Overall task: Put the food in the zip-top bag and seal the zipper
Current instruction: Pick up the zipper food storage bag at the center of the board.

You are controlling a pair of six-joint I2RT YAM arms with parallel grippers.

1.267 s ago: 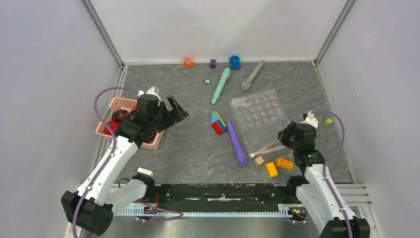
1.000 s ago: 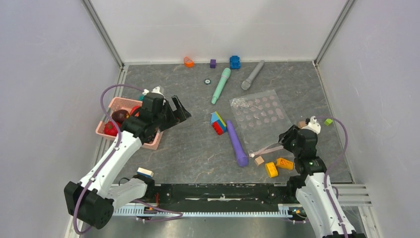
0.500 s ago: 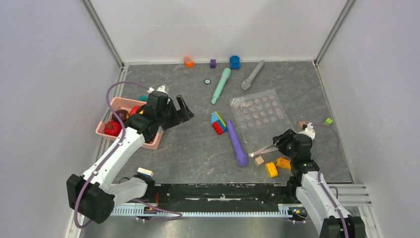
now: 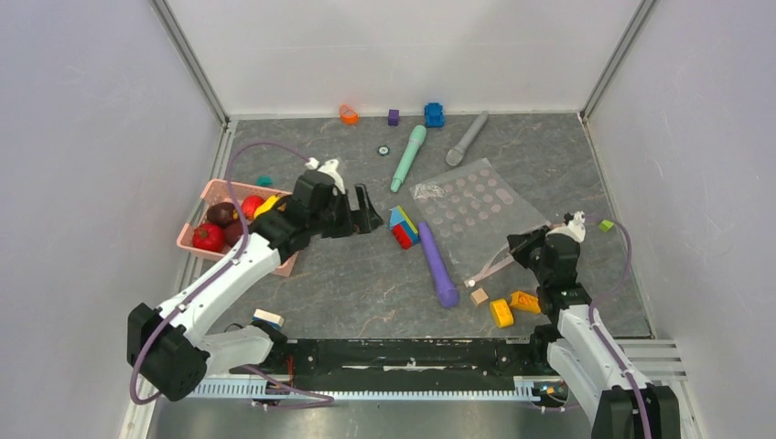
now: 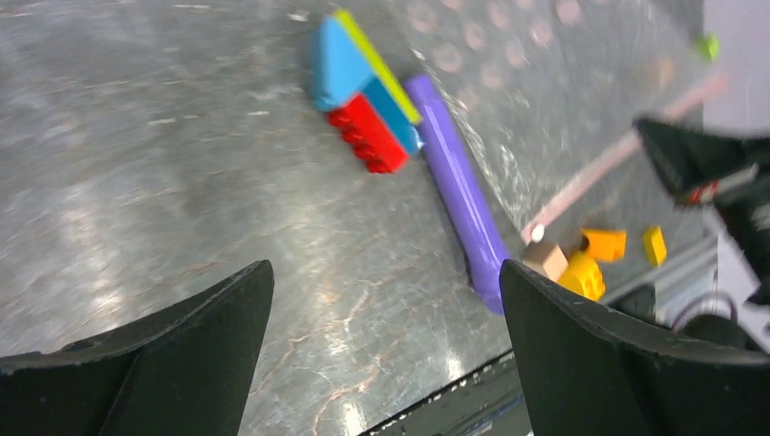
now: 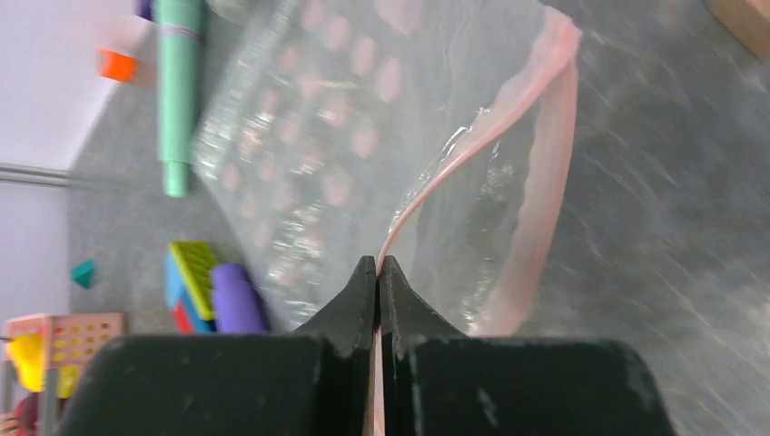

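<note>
Bag mouth lifted at the near right, food waiting at the left edge

My right gripper (image 6: 378,272) pinches one lip of the zipper (image 6: 538,173). I judge it best to hold that lip high and steady so the bag (image 4: 476,206) gapes leftward. My left gripper (image 5: 381,286) hangs spread and empty mid-table. One bag, and one basket (image 4: 216,187) holding at least four pieces of food (image 4: 209,236).

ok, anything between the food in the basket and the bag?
Yes, on the table: the block and purple stick lie between the food in the basket and the bag. Both lie flat, so a lifted piece should probably clear them. Right end effector pinches the bag's mouth edge.
</note>
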